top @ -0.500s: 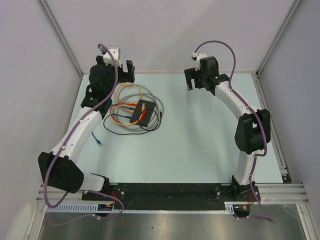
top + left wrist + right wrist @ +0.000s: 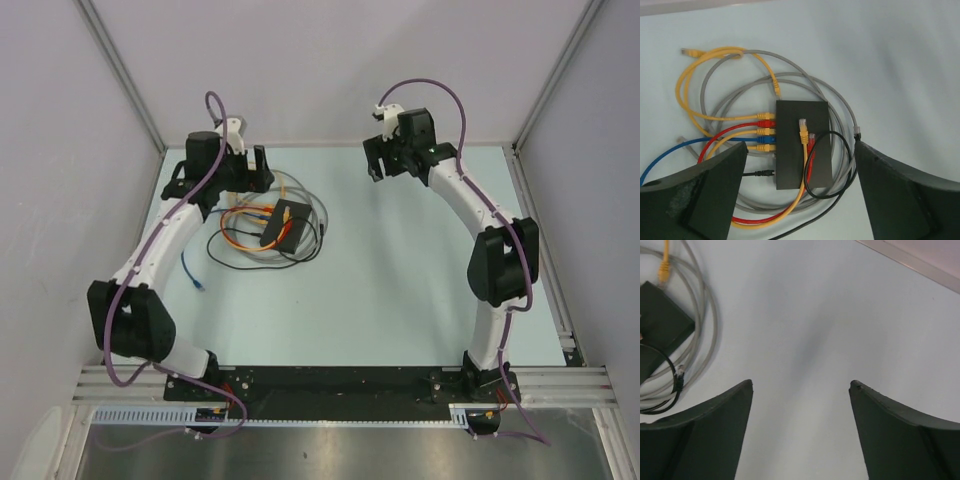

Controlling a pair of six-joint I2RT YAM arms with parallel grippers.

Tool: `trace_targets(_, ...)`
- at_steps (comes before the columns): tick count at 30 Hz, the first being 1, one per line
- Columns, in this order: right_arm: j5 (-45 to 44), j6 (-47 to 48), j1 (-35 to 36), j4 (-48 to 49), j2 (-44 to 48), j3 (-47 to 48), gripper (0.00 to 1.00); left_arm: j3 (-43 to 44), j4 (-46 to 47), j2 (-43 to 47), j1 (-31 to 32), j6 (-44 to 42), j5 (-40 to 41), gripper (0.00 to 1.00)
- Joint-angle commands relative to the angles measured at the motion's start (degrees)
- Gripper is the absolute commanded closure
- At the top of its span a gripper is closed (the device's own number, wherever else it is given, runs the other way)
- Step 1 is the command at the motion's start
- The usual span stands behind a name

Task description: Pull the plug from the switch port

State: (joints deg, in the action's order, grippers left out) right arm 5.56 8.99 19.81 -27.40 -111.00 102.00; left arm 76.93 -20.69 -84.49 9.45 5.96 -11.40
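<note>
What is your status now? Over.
Left end effector open, right end effector open, both empty. Switch flat, plugs seated. Loose yellow cable lies across switch.

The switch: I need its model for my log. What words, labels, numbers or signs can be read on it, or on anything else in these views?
None can be read.
The switch shows only a plain black top in the left wrist view, with no label or port numbers.
The plugs and cables carry no legible print.
In the top view everything is too small to show any print.
</note>
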Motion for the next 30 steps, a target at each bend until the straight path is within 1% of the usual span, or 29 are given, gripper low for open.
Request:
trace_targets(1,8.40,-0.20,0.66,-1.34,-1.32,3.65,0.28,5.83,-3.89,-5.49,-0.31,-0.50,-3.01,0.12)
trace_targets(2,9.11,-0.03,0.84,-2.65,-1.67,3.74,0.34,7.61,-5.40,-9.60,-0.57,-1.46,-3.45,0.15)
trace_targets(3,10.51,0.14,1.28,-3.18,-2.28,3.48,0.40,8.84,-6.55,-11.03,-0.58,-1.56,-3.72,0.16)
trace_targets(4,11.65,0.49,1.37,-3.88,-2.99,3.56,0.49,9.73,-7.34,-12.53,-0.66,-1.65,-3.20,0.16)
trace_targets(6,14.89,1.72,1.72,-7.57,-5.87,5.04,0.52,10.96,-7.87,-16.57,-0.66,-2.53,-2.14,0.14)
trace_targets(8,16.49,1.47,1.98,-9.95,-7.56,5.93,0.48,14.64,-11.90,-20.35,-0.66,-2.79,0.49,0.14)
trace_targets(9,16.58,0.33,2.07,-9.87,-7.91,5.85,0.46,16.05,-13.49,-24.28,-0.75,-2.70,1.28,0.16)
trace_targets(10,16.59,-0.11,2.16,-9.61,-8.00,5.15,0.41,17.63,-15.42,-25.71,-1.01,-2.18,2.60,0.16)
trace_targets(13,15.97,0.32,2.86,-8.81,-7.04,3.92,0.37,15.81,-13.08,-27.13,-1.54,-1.91,2.87,0.16)
trace_targets(16,15.88,0.85,2.95,-9.08,-6.16,2.60,0.35,15.80,-12.45,-28.01,-1.63,-1.91,3.75,0.16)
trace_targets(18,15.62,0.94,2.95,-9.34,-5.90,1.81,0.34,16.50,-12.01,-28.45,-1.63,-2.70,6.03,0.17)
trace_targets(21,15.53,0.59,3.04,-9.34,-5.54,0.31,0.33,20.36,-13.23,-30.03,-2.42,-4.72,9.02,0.17)
trace_targets(23,15.27,0.59,3.21,-9.34,-5.28,-0.39,0.33,23.52,-14.20,-31.09,-3.82,-5.78,9.29,0.19)
trace_targets(25,14.05,0.41,3.39,-9.17,-5.28,-0.74,0.32,25.80,-16.13,-31.79,-5.31,-9.71,9.46,0.20)
trace_targets(28,13.51,0.50,3.56,-8.99,-5.54,-1.01,0.32,26.87,-19.38,-32.67,-7.33,-11.93,8.59,0.22)
trace_targets(30,13.25,0.59,3.56,-8.90,-5.72,-0.92,0.32,26.87,-21.14,-33.72,-8.22,-10.97,7.63,0.23)
